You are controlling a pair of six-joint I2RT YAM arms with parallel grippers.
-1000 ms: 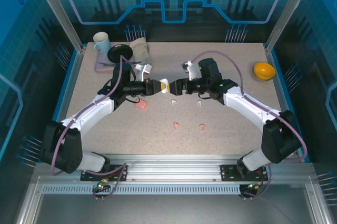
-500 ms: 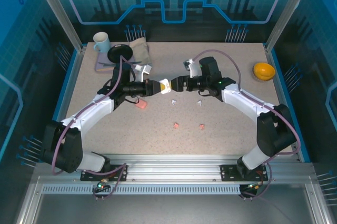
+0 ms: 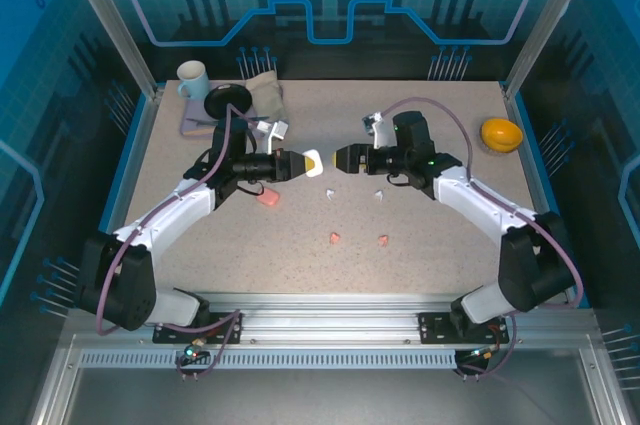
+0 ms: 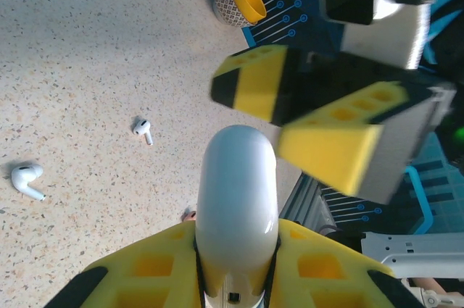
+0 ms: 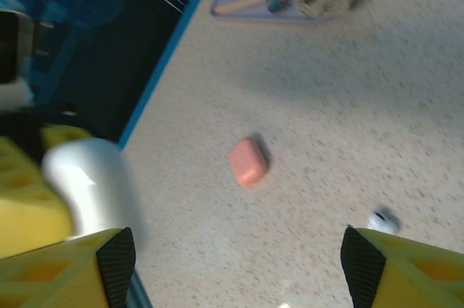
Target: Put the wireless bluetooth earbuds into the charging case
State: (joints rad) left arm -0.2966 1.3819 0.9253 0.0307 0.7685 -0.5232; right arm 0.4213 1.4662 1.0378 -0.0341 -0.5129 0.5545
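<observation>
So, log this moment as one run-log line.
left fingers: shut on white charging case | right fingers: open, apart from case | earbuds: on table

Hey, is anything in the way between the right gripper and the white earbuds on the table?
Nothing visible. The white earbuds lie on bare table near the open right gripper; the white case sits off to its side.
</observation>
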